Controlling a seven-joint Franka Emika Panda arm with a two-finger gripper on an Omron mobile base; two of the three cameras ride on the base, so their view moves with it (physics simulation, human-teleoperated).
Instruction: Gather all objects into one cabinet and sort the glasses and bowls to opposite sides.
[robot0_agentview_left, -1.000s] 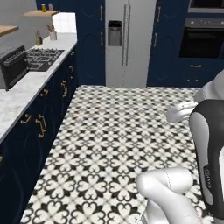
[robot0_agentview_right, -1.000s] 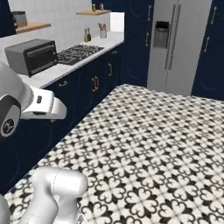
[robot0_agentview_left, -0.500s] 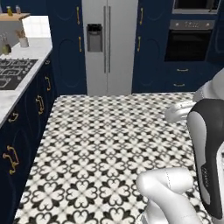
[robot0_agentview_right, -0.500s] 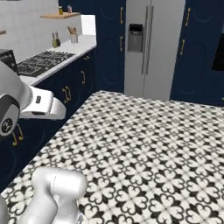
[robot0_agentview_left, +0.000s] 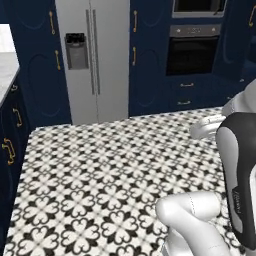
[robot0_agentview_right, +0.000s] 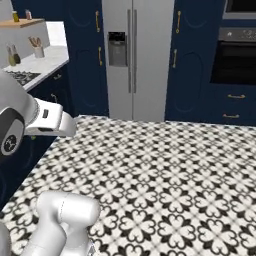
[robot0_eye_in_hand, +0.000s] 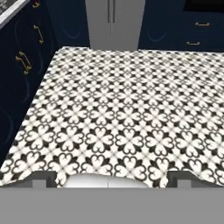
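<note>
1. Three views, none with a cup, a bowl or the wall cabinet in frame, so I can't place them from here. Left base view: patterned floor (robot0_agentview_left: 100, 170), steel fridge (robot0_agentview_left: 92, 55), built-in oven (robot0_agentview_left: 195, 50), navy base cabinets (robot0_agentview_left: 10, 145) at left. Risk: the folded arm clips those cabinets if the base drives too near them.
2. Right base view: same fridge (robot0_agentview_right: 137, 55); surface (robot0_agentview_right: 42, 62) at far left carries a utensil pot (robot0_agentview_right: 37, 50) with a few utensils in it; contents of the jars on the shelf (robot0_agentview_right: 25, 22) too small to tell. Risk: heading for the tall navy cupboards instead of the target cabinet.
3. Hand view: hand (robot0_eye_in_hand: 111, 177) with fingers (robot0_eye_in_hand: 43, 178) wide apart, holding nothing, aimed down at bare floor. Risk: no target visible, so any reach now is blind.
</note>
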